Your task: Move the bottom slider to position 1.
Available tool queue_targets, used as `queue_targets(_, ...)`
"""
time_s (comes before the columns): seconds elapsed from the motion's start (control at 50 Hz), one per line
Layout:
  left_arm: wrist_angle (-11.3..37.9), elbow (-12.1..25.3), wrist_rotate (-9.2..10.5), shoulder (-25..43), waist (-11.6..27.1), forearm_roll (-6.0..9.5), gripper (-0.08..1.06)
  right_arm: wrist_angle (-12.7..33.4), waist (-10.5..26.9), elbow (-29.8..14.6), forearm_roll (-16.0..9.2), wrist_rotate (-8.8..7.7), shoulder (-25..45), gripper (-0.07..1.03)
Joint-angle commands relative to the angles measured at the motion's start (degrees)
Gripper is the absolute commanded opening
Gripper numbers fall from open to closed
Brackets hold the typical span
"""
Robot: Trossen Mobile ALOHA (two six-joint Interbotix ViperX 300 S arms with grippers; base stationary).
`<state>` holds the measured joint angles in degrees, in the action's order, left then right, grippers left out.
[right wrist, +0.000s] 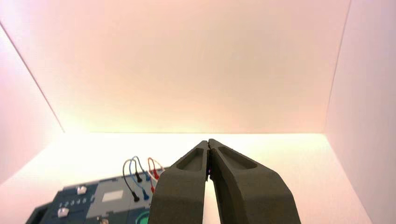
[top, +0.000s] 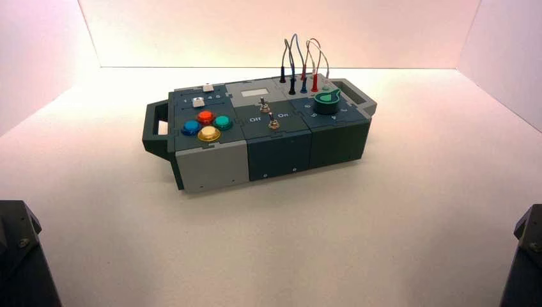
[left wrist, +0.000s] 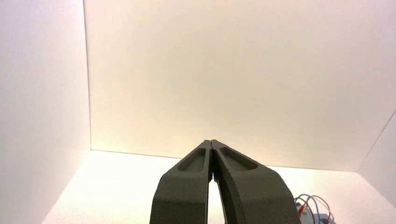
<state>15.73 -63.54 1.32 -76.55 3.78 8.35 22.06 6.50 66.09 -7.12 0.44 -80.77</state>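
The box stands in the middle of the table. The bottom slider is a small white knob on the box's left section, just behind the coloured buttons. It also shows in the right wrist view. A row of small white numerals runs beside it; I can read the single digits, so position 1 can be picked out. The twin white knob sits farther back. My left gripper and right gripper are both shut, empty, and held far from the box.
Blue, red, green and yellow round buttons sit in front of the sliders. Two toggle switches, a green knob and plugged wires fill the rest of the top. Both arms stay parked at the near corners.
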Motion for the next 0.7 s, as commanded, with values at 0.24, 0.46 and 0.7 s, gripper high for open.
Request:
queue_targets(0.24,-0.53,1.23,-0.70,2.81,0.09,0.00,-0.03,0.70,0.26,-1.14,0.44,-0.18,1.41,-0.02)
queue_targets(0.46,-0.70,2.29,-0.53,11.69,4.04,1.23,-0.03,0.97,0.70,-1.14,0.35,-0.18,1.58,-0.02)
queue_targets(0.7,0.09,10.20,0.09,31.55,17.40,1.41,-0.03,1.58,4.22,-1.14,0.26,0.18,3.52,-0.02)
